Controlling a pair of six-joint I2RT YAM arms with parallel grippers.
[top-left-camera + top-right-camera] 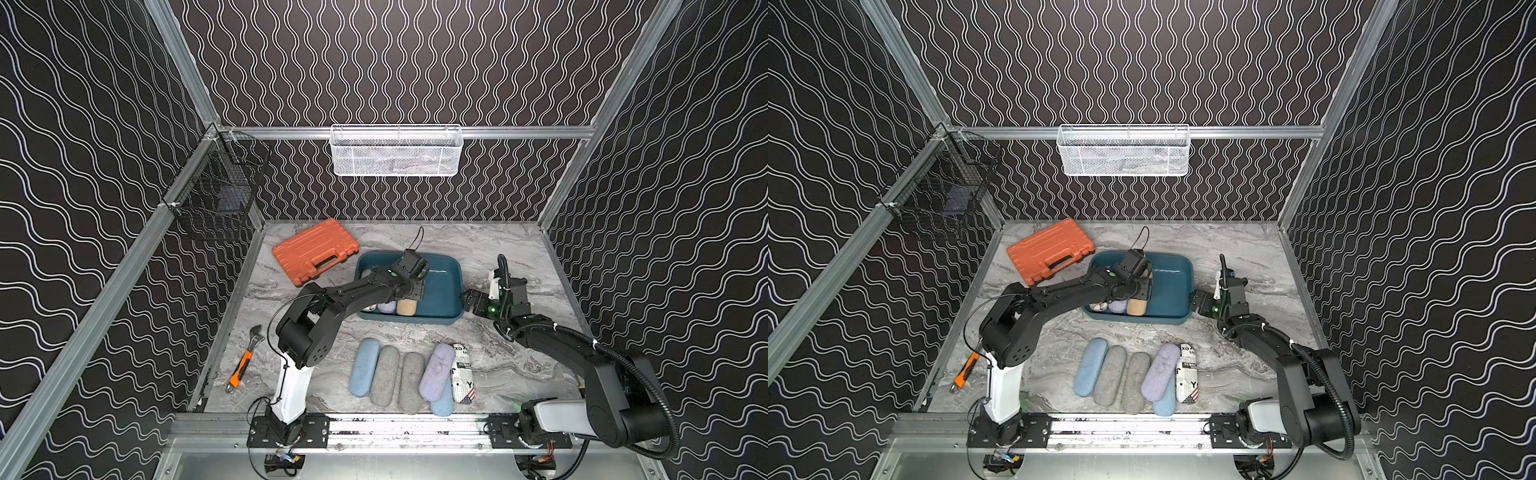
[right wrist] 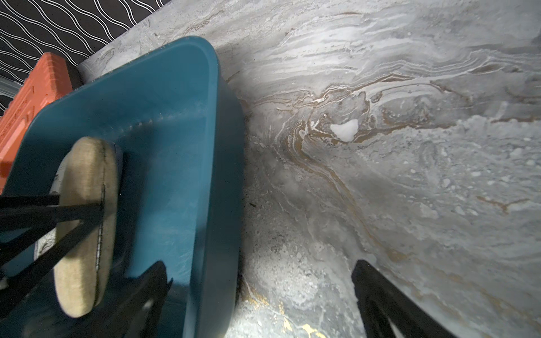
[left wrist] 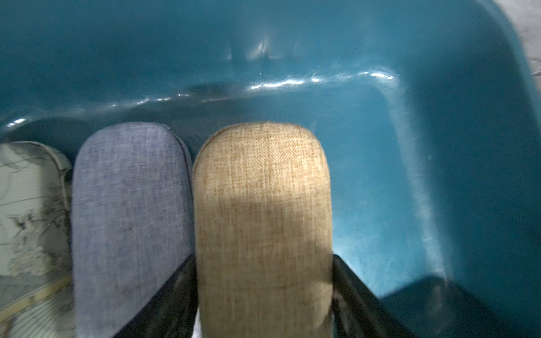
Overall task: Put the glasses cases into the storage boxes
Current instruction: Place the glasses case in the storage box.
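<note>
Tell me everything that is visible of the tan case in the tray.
The tan case is oblong with rounded ends, covered in coarse woven fabric, and closed; a side seam shows in the right wrist view. It is in the teal tray, close beside a lavender case. The left gripper clasps its two long sides.

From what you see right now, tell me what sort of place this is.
Probably a robot test cell, not a home: aluminium frame with patterned walls, two arms mounted on a front rail, and cases laid out near a tray on a marble-print table.
</note>
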